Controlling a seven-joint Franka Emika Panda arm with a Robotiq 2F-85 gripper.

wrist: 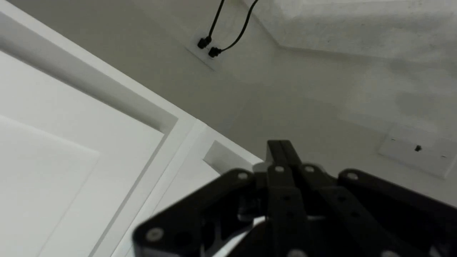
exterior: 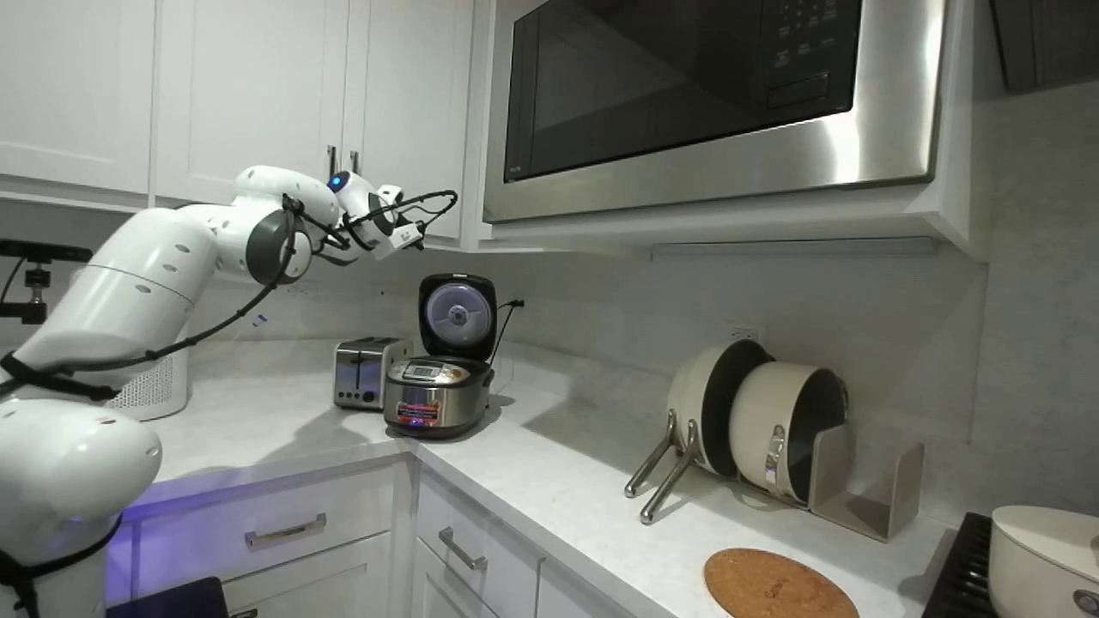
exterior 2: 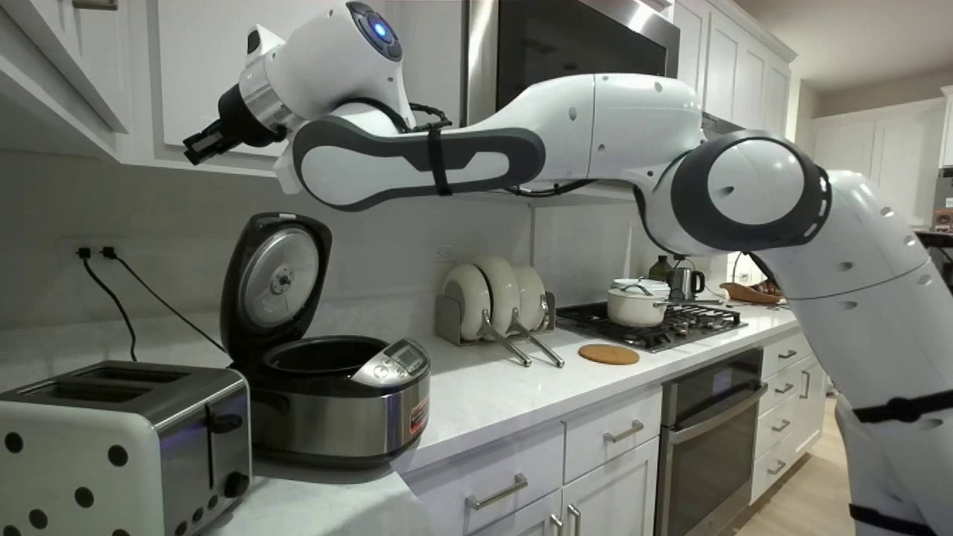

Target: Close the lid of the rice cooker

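The lid [exterior 2: 277, 277] of the rice cooker [exterior 2: 339, 417] stands hinged open at the rear, nearly upright, its metal inner side turned forward. The rice cooker sits in the corner of the countertop [exterior: 549, 463], just beside a polka-dotted toaster [exterior 2: 126, 447], with black power cords [wrist: 215, 24] plugged in behind it. The Robotiq gripper [wrist: 280, 142] hangs higher than the lid, apart from it, its jaws pressed together with nothing between; whether the tips lie behind the lid, I cannot tell.

Narrow jaws suit a push better than a grasp. I would bring them to the lid's back near its top edge, away from the wall cabinets [exterior: 249, 94], then sweep forward and down in an arc. Finishing well probably means pressing the front edge until it latches.
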